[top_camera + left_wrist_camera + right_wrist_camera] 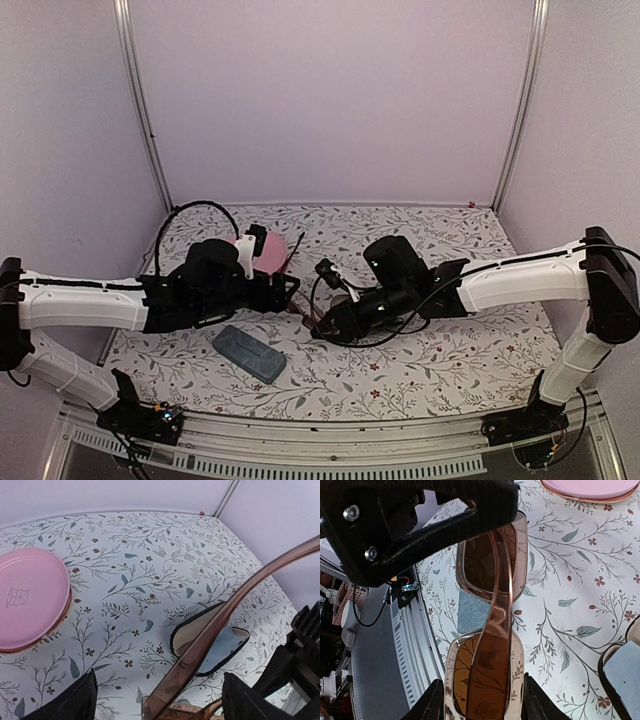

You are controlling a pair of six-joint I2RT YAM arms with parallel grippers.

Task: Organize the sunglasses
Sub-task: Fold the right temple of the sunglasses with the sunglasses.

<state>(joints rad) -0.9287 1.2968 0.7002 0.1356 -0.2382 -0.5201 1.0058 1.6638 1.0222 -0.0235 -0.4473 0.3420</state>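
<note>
Two white-and-black robot arms reach inward over a counter covered in a pale cloth printed with leaves and small flowers. They meet just right of a round pink plate, on the side nearer the arm bases.

The reddish-brown sunglasses hang in the air there, lifted off the counter beside the plate. They have translucent frames and brown lenses. The right end effector is clenched on them, one finger pressing each side of one lens rim, with the other lens pointing away toward the left arm. One thin arm of the glasses lies folded across both lenses.

The left end effector is released. Its two dark fingers stand wide apart, and the other thin arm of the glasses slants up between them – no contact with either finger shows.

An open case with a black rim and a pale lining lies flat on the counter to the right of the plate, well apart from it and beneath the raised glasses.

A closed grey-blue rectangular case lies on the cloth on the near side of the plate, toward the arm bases, set at a slant – nothing is touching it.
</note>
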